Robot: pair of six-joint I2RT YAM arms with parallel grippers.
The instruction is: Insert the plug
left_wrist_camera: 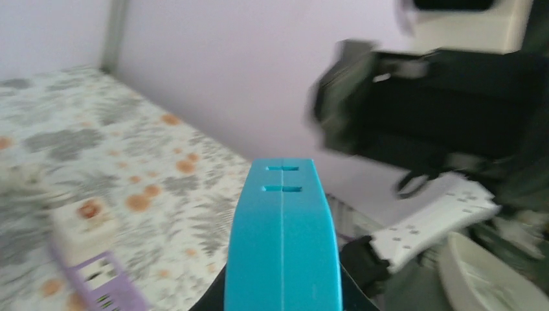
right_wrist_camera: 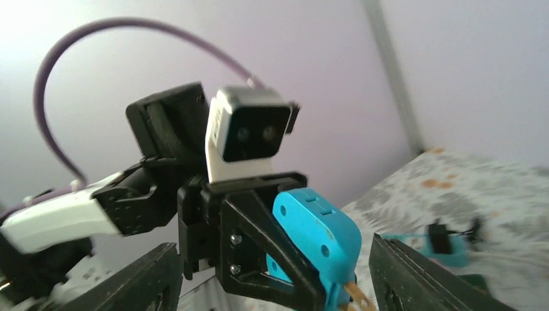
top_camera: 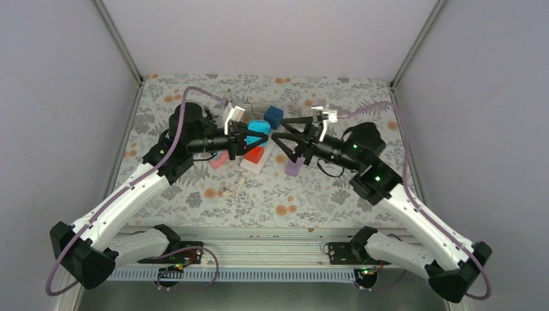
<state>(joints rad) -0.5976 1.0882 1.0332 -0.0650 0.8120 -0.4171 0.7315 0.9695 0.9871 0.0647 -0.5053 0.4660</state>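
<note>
Plug (left_wrist_camera: 283,240), cyan, clamped between the closed left gripper's (top_camera: 259,134) fingers, slotted end sticking out past the fingertips, just in front of the right gripper (top_camera: 282,146), whose fingers are spread wide and hold nothing.

My left pincer (top_camera: 259,136) is black, silver-screwed, topped by a white camera box (right_wrist_camera: 246,133); my arms (top_camera: 123,201) are white-shelled, trailing purple cables (right_wrist_camera: 97,24).
</note>
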